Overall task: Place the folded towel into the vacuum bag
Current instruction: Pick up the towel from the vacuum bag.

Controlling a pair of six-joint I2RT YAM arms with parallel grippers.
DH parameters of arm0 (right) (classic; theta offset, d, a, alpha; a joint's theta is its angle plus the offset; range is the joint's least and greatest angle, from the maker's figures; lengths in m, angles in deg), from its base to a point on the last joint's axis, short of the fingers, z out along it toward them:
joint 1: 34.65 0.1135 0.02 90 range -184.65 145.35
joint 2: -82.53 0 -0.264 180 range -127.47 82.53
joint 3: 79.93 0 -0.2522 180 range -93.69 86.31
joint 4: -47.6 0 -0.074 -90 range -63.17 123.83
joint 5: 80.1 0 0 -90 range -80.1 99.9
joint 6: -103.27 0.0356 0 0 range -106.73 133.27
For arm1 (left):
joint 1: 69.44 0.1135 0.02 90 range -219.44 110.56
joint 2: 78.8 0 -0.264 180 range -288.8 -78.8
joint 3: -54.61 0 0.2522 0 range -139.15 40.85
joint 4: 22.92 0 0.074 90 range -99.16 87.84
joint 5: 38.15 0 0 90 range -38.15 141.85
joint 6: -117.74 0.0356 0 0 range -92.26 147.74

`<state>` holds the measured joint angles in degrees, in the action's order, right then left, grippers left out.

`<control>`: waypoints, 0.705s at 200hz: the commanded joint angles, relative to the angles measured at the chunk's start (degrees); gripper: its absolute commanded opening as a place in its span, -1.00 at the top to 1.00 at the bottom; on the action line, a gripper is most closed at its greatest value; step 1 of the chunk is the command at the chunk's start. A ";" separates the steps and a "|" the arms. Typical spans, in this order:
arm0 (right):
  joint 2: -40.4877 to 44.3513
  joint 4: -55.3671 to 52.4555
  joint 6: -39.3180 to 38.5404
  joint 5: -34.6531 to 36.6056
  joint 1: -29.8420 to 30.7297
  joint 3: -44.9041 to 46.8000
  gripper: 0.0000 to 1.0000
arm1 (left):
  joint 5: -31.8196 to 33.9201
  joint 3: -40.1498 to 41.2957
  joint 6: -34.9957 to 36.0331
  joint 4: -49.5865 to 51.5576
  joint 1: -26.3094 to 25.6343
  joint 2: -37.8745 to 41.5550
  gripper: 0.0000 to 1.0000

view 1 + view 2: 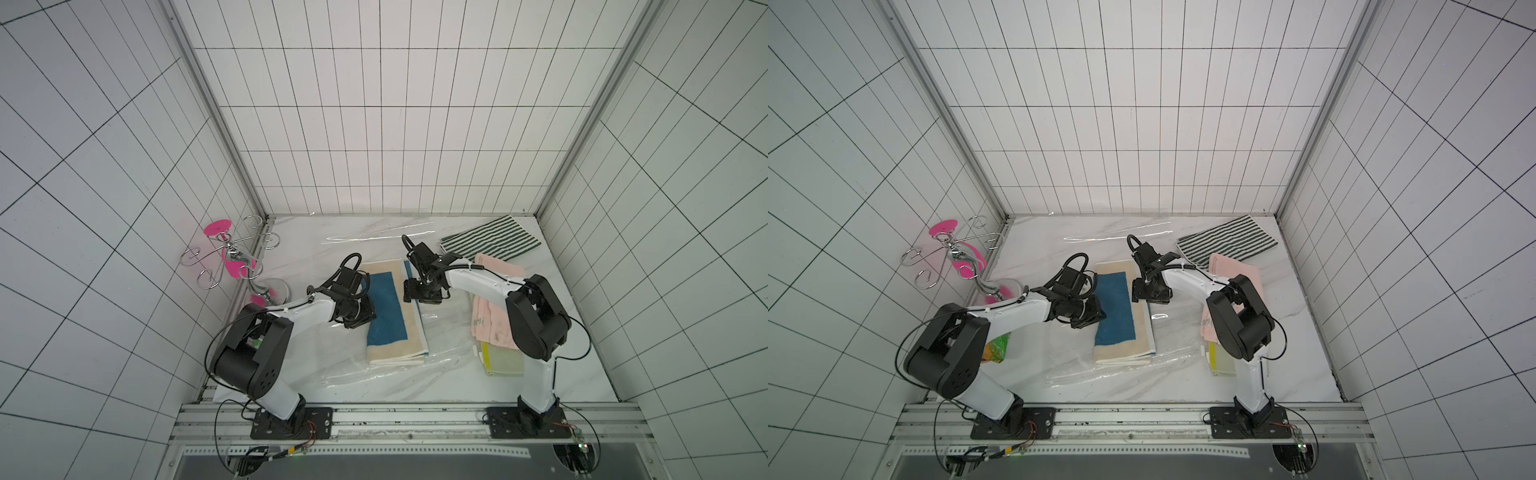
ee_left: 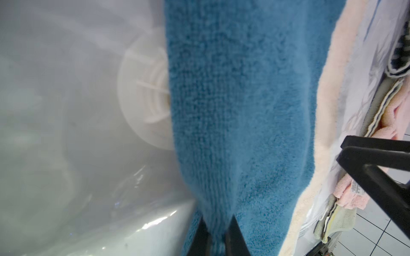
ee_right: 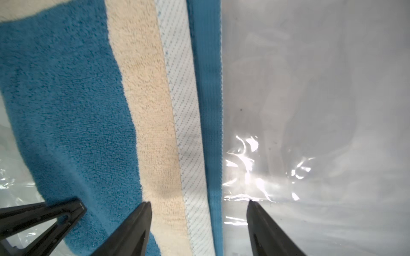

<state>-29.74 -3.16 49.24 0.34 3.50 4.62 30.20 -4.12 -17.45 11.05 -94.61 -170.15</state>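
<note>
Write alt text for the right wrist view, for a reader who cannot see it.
The right gripper hangs open, its two black fingers straddling one edge of a folded towel, blue with a cream border. Beside that edge lies the shiny, crinkled clear plastic of the vacuum bag.

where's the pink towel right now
In both top views the pink towel lies on the table's right side, partly under the right arm, between the striped towel behind it and a yellow-green cloth in front.
</note>
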 commanded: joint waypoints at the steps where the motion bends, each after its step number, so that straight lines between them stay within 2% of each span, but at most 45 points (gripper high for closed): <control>1: -3.56 3.72 2.28 -5.42 0.40 2.15 -0.41 | -1.83 1.90 -1.57 -3.78 -0.36 -0.37 0.76; 18: -4.89 7.31 4.00 -8.65 0.34 2.37 -0.23 | -2.26 1.22 -1.66 -5.22 -0.84 -1.12 0.76; 22: -5.10 7.87 4.25 -9.23 0.34 2.54 -0.13 | -2.45 1.12 -1.63 -5.54 -0.79 -1.26 0.76; 30: -5.16 9.22 4.53 -10.33 0.19 2.88 0.22 | -2.67 1.11 -1.74 -6.39 -0.85 -1.60 0.76; 39: -4.85 9.92 4.55 -11.01 0.00 3.11 0.51 | -3.06 0.95 -1.75 -6.82 -0.76 -1.94 0.76; 49: -3.43 9.95 4.43 -11.16 -0.18 3.27 0.73 | -3.76 0.73 -1.69 -7.11 -0.76 -2.06 0.76; 59: -1.02 8.96 3.85 -10.04 -0.13 2.91 0.84 | -4.40 0.29 -1.78 -6.89 -0.78 -1.92 0.76; 86: 2.45 -4.23 -1.41 2.38 3.03 -4.22 0.84 | -3.20 -1.92 -1.52 -3.24 -1.85 -1.31 0.76; 95: 2.72 -4.68 -1.69 3.97 4.01 -5.05 0.82 | -3.09 -2.22 -1.88 -2.73 -1.90 -0.92 0.75; 114: 2.27 -4.74 -0.58 4.35 5.90 -4.82 0.75 | -2.81 -1.90 -2.81 -2.22 -1.90 0.57 0.74; 141: 1.75 0.56 1.70 0.00 8.00 -3.92 0.60 | -2.59 -1.42 -3.02 -3.52 -1.90 1.04 0.74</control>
<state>-28.12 -3.22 49.44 1.28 9.64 1.60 27.33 -4.93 -19.46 8.51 -96.36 -170.43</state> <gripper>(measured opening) 0.168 0.132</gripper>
